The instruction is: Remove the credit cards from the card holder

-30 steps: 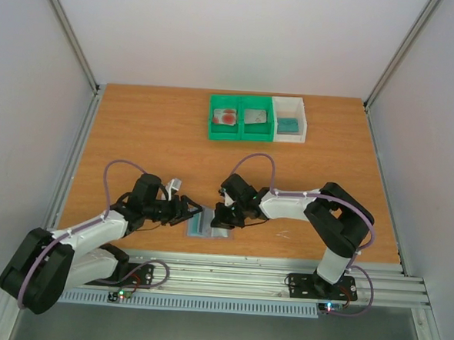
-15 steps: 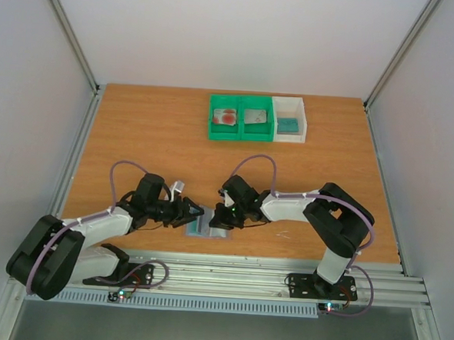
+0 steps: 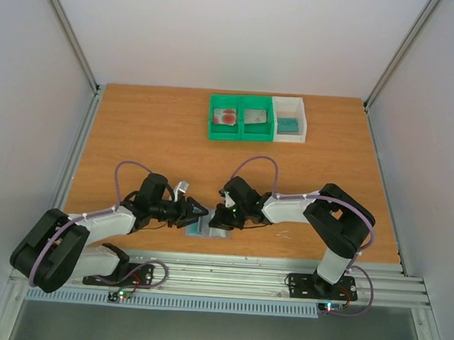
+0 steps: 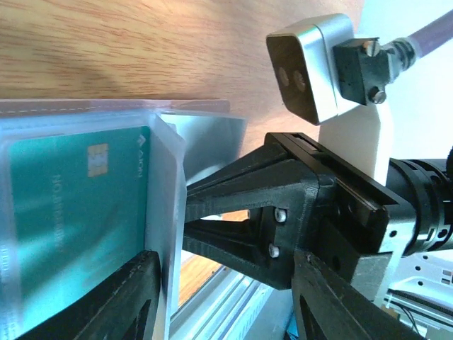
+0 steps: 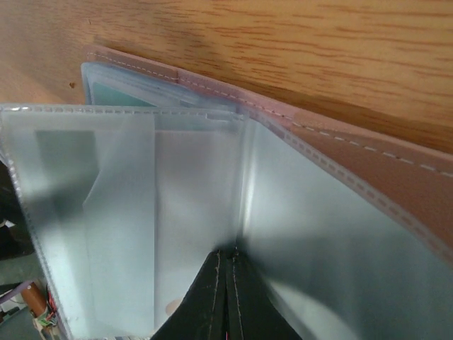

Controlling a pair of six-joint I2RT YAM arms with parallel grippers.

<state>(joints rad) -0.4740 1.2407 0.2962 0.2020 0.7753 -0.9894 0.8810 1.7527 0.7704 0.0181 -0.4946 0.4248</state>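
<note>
Card holder (image 3: 205,229) partly under right pincer (image 3: 218,221) | teal card (image 4: 71,205) cropped left

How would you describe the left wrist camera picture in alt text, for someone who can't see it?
A teal card with a gold chip sits in a clear sleeve of the card holder on a wooden table. The right gripper pinches a clear flap of it; the left gripper stands open below.
</note>
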